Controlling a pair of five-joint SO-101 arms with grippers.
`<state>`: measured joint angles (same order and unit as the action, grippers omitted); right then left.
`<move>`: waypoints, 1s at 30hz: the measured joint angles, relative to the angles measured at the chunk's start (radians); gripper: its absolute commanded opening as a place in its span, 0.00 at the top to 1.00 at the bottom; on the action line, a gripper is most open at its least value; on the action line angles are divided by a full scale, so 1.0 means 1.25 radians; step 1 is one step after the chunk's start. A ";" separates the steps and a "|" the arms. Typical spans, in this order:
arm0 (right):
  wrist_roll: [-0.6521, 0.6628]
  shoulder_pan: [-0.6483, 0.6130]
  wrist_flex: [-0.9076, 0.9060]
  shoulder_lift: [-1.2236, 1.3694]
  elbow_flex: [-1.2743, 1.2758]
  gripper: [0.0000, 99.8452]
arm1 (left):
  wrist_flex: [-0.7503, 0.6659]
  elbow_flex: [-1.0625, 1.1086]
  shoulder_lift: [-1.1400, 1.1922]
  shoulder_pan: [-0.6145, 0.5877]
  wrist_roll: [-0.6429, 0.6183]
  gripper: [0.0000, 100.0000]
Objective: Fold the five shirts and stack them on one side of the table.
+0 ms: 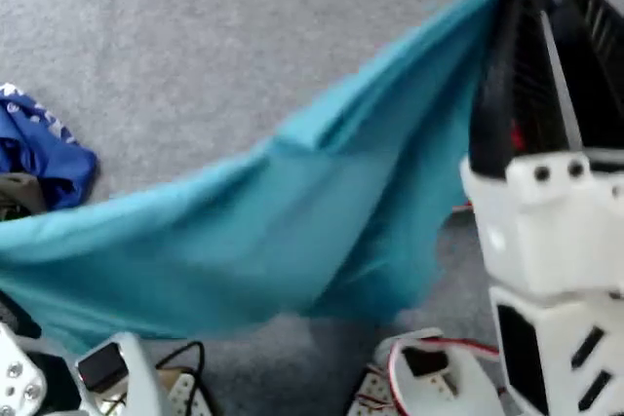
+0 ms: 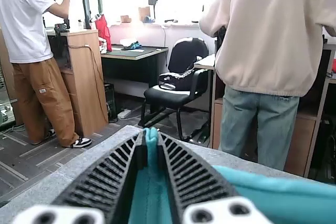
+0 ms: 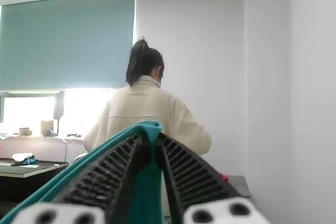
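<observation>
Three shirts here. Way over on the left, a crumpled blue shirt point(image 1: 44, 148) sits on the grey table point(image 1: 195, 46). Next, the left gripper point(image 2: 151, 136) has its ribbed fingers squeezed tight on a fold of the teal shirt point(image 1: 292, 231). That shirt is up off the table, pulled out long in the air. Its long axis climbs from the low near-left end to the far-right corner, belly sagging in between. The right gripper point(image 3: 151, 135) is pinched on the raised right end.

grey table point(image 1: 195, 56) bears a crumpled blue shirt point(image 1: 44, 148).
</observation>
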<state>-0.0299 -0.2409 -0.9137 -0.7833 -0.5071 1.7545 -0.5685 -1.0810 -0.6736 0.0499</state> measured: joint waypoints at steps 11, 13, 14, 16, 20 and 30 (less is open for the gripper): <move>0.002 -0.093 -0.056 0.075 -0.149 0.99 | 0.000 0.180 -0.137 -0.007 0.025 0.97; 0.011 -0.103 -0.081 0.075 -0.150 0.99 | 0.000 0.216 -0.172 -0.007 0.043 0.97; 0.015 -0.106 -0.090 0.075 -0.150 0.99 | 0.000 0.232 -0.185 -0.007 0.047 0.97; 0.017 -0.109 -0.103 0.075 -0.153 0.99 | 0.000 0.249 -0.210 -0.007 0.054 0.97; 0.017 -0.108 -0.137 0.075 -0.177 0.99 | 0.000 0.260 -0.242 -0.007 0.054 0.97; 0.034 -0.110 -0.097 0.177 -0.059 0.99 | -0.171 0.609 -0.244 -0.007 0.015 0.97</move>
<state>0.0130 -0.3790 -1.0349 -0.5623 -0.5808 1.5413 0.1926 -1.3863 -0.6828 0.0683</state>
